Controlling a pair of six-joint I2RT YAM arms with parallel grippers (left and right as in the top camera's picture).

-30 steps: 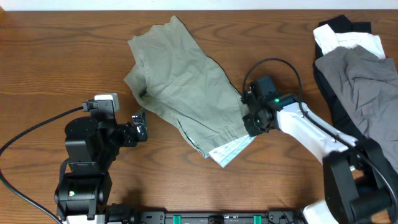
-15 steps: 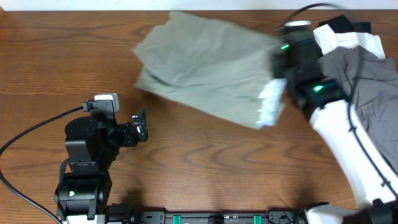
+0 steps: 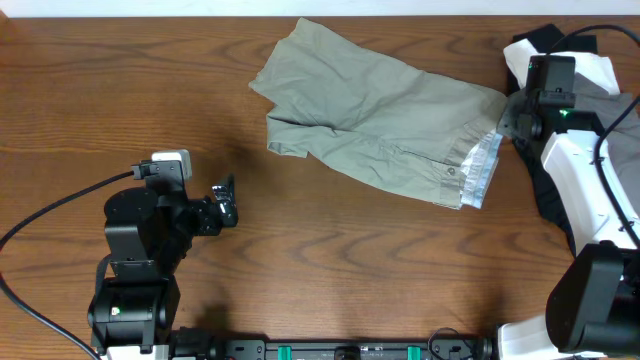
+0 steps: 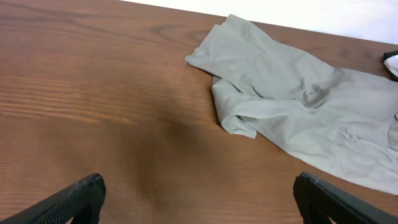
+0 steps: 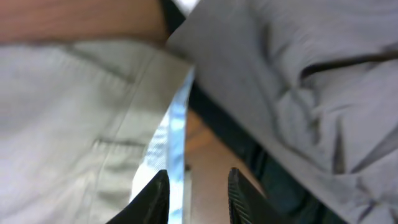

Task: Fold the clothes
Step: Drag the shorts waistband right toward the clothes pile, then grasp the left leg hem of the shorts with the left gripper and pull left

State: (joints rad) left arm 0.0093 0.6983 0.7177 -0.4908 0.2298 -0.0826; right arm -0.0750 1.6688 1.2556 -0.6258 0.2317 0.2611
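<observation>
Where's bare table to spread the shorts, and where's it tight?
Free: table left of the shorts; also the front strip between left tool and right arm. Tight: right edge, where the right tool sits by the spare garments.

Black left arm (image 3: 135, 235) with looping black cable (image 3: 60, 200); white-shelled right arm (image 3: 585, 185), green light (image 3: 562, 112), black right gripper (image 5: 196, 199).

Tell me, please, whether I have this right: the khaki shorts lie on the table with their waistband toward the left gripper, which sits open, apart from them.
Not quite: the overhead view shows the waistband of the shorts toward the right gripper instead. The left gripper is indeed open, apart from them.
</observation>
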